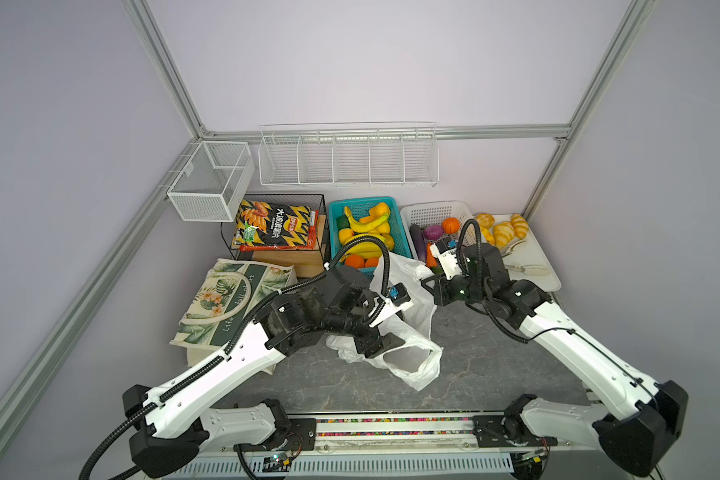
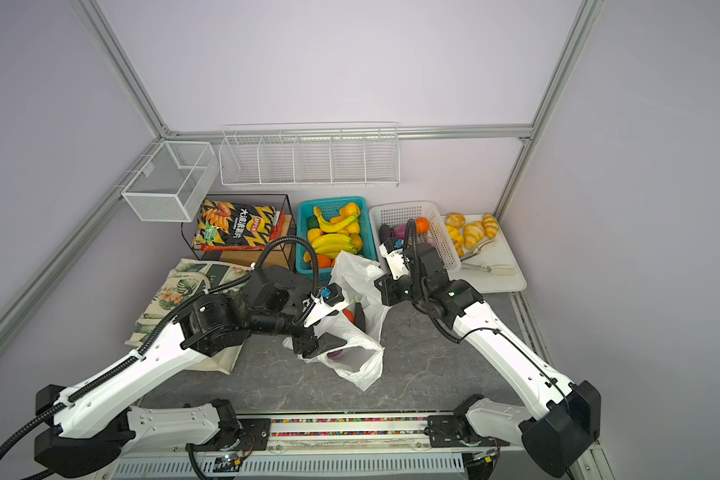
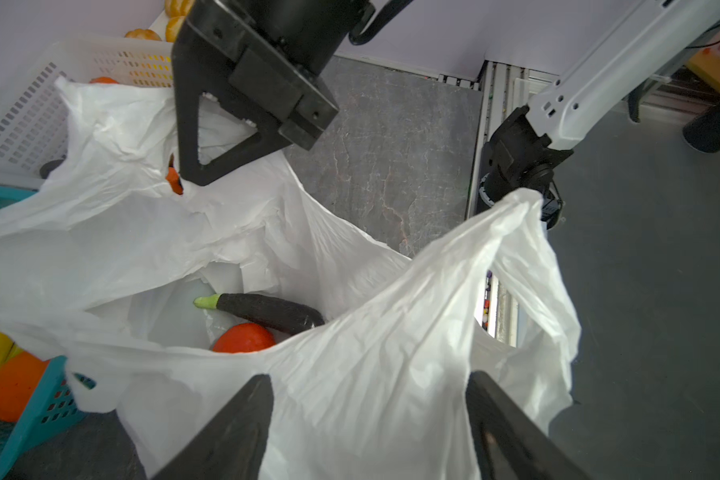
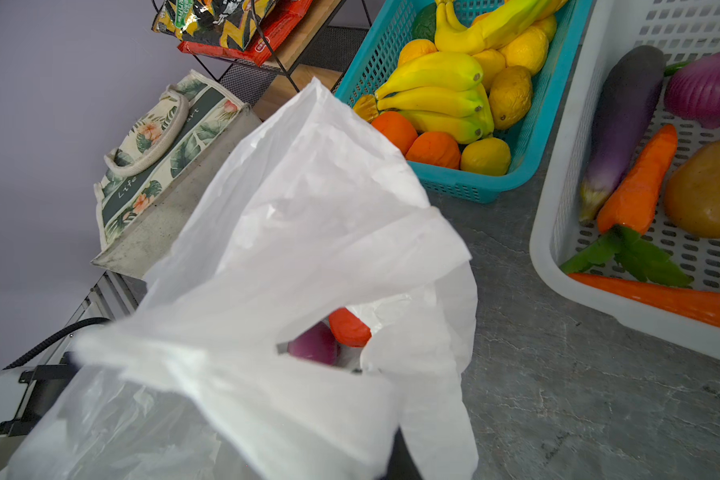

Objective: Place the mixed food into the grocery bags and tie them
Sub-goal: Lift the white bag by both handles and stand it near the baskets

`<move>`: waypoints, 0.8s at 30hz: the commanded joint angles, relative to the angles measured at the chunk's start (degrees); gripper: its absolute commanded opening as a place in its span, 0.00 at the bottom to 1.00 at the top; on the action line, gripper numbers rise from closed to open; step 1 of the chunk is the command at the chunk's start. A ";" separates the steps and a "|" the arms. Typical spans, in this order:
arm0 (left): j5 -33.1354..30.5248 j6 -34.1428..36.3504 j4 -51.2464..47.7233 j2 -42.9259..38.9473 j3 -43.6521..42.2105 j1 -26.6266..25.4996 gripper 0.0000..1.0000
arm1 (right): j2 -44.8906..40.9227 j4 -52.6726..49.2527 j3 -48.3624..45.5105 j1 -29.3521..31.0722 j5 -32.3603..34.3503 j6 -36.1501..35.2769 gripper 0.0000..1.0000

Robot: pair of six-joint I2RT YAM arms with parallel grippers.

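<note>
The thin white plastic bag (image 1: 408, 357) (image 2: 358, 361) stands open mid-table between both arms. Inside it lie mixed food pieces: a red tomato (image 3: 244, 337), a dark eggplant-like piece (image 3: 267, 309) and a purple onion (image 4: 314, 345). My left gripper (image 3: 368, 378) (image 2: 321, 345) is at the bag's near rim, open, its jaws spread wide with the bag film (image 3: 350, 407) between them. My right gripper (image 3: 194, 176) (image 1: 427, 286) is shut, pinching the bag's far rim and holding it up. The cream canvas tote (image 1: 225, 299) (image 4: 154, 166) lies at the left, untouched.
A teal basket (image 1: 400, 232) of bananas and oranges sits behind the bag. Right of it are a white basket (image 1: 433, 212) of toy vegetables and a white tray (image 1: 533, 266) with bread. A black wire rack holds a black-and-yellow chip bag (image 1: 275, 226). Wire baskets (image 1: 350, 158) hang on the back wall.
</note>
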 commanded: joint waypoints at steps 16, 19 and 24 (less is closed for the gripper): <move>-10.06 3.72 -2.81 5.44 2.32 -4.54 0.53 | 1.04 -0.64 1.85 -1.37 -0.91 -0.98 0.07; -14.11 0.72 2.39 3.21 1.75 -4.54 0.21 | -0.18 -3.11 2.46 -2.06 0.48 -1.79 0.07; -13.94 -9.84 19.60 -7.93 -6.08 0.60 0.00 | -8.58 -8.69 2.13 -2.80 8.09 -5.00 0.07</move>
